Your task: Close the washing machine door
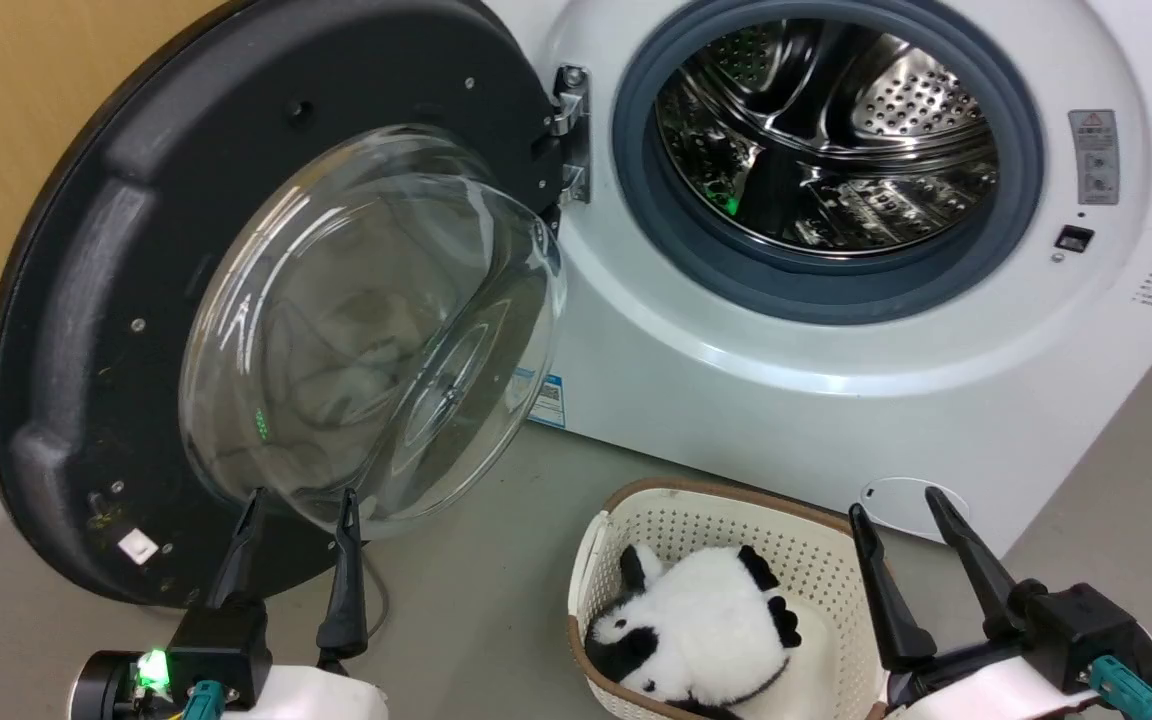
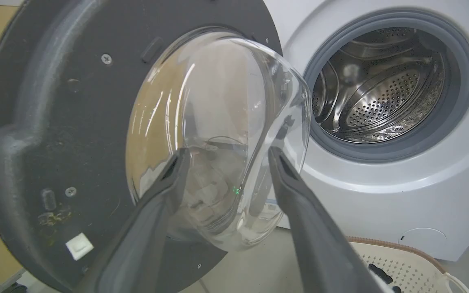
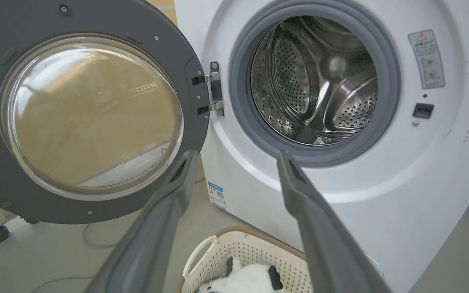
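Currently the washing machine door (image 1: pixel 86 300) hangs wide open just ahead of the left gripper (image 1: pixel 302 500), jaws spread and empty, likely poised to push it shut. The right gripper (image 1: pixel 896 505), also spread and empty, hovers near a basket (image 1: pixel 696 515) before the washing machine (image 1: pixel 736 400).

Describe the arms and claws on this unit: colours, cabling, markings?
The left claw and right claw each have two long, dark, tapered fingers on a black block mount. A green light glows on the left mount. A teal plug sits at each wrist. The forearms are white.
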You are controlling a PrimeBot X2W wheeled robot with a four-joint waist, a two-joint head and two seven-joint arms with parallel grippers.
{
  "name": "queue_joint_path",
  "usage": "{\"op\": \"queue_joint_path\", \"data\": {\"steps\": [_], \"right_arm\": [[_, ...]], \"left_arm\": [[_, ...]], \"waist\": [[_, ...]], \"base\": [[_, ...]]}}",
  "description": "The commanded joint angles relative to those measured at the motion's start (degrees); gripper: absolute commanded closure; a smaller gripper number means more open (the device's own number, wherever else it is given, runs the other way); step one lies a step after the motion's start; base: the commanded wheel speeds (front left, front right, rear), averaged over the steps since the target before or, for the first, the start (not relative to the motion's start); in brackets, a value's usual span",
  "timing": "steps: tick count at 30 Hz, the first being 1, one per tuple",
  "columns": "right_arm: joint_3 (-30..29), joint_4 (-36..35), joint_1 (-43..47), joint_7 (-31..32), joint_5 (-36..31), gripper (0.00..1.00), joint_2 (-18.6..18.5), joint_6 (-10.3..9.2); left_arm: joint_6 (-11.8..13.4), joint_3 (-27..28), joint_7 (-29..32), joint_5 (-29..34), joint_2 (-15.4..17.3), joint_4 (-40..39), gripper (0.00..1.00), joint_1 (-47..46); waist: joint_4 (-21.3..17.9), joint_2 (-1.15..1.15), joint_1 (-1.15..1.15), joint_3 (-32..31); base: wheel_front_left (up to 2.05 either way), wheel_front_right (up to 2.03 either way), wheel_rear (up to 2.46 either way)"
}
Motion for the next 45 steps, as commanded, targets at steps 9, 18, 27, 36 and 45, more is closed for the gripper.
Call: {"op": "queue_joint_path", "data": {"steps": [9,18,27,36,45], "right_arm": [[2.0,0.7,-1.8,-1.5,1.7,0.00,-1.0,0.03],[3.7,1.3,-2.8,-2.6,3.1,0.00,-1.8,0.04],[5.4,1.8,-3.5,-3.7,4.5,0.00,-2.6,0.04],[6.6,2.1,-4.0,-4.8,5.7,0.00,-3.0,0.04],[7.5,2.3,-4.1,-5.4,6.4,0.00,-3.6,0.05]], "left_arm": [[1.1,0.5,-1.5,-0.6,0.2,-1.4,0.00,1.4],[2.1,0.7,-2.6,-0.8,0.0,-2.6,0.00,2.2],[2.6,1.1,-3.7,-1.0,-0.1,-3.5,0.00,2.8],[3.0,1.6,-4.7,-1.1,-0.1,-4.4,0.00,3.5],[3.3,1.7,-5.4,-1.1,-0.2,-4.9,0.00,3.9]], "waist": [[2.6,0.00,0.00,0.5],[4.9,0.00,0.00,0.7],[7.2,0.00,-0.01,1.0],[9.5,0.00,-0.01,1.2],[11.0,0.00,-0.01,1.5]], "base": [[0.00,0.00,0.00],[0.00,0.00,0.00],[0.00,0.00,0.00],[0.00,0.00,0.00],[0.00,0.00,0.00]]}}
